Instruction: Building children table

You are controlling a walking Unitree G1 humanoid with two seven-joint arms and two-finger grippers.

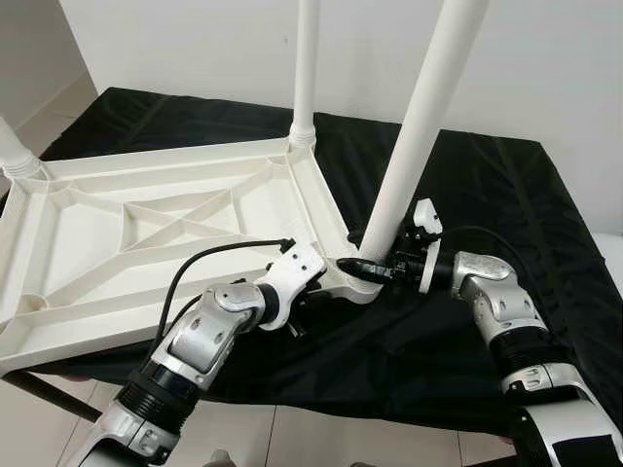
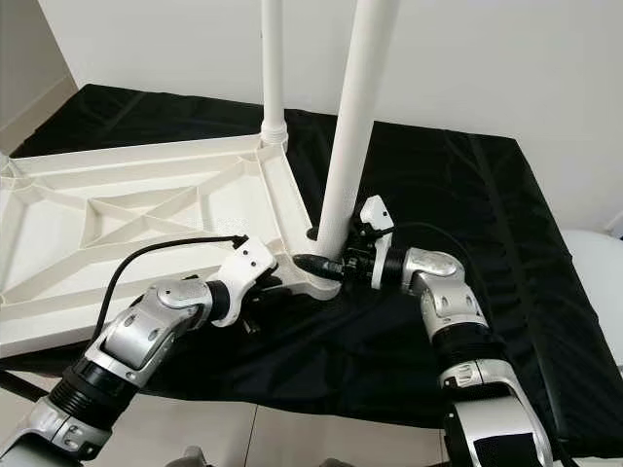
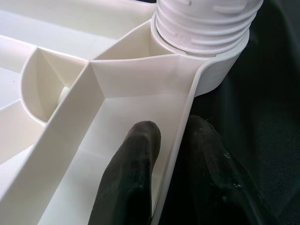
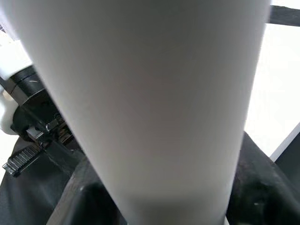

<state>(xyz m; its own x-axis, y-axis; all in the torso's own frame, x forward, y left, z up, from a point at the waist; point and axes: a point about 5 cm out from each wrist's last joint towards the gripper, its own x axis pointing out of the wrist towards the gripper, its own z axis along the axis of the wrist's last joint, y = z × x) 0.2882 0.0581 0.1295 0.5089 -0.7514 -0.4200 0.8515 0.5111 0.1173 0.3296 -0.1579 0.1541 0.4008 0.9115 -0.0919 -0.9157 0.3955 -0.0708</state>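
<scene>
A white plastic table top lies upside down on a black-covered surface. One white leg stands upright in its far corner socket, and another leg's base shows at the left corner. At the near right corner a third leg leans slightly, its ribbed base seated in the corner socket. My left gripper is shut on the table top's rim beside that socket, one finger inside the wall and one outside. My right gripper is shut on the leaning leg just above its base.
The black cloth covers a low surface against a white wall. The table top's near left edge juts out over the tiled floor. A white rounded object sits past the cloth at the right.
</scene>
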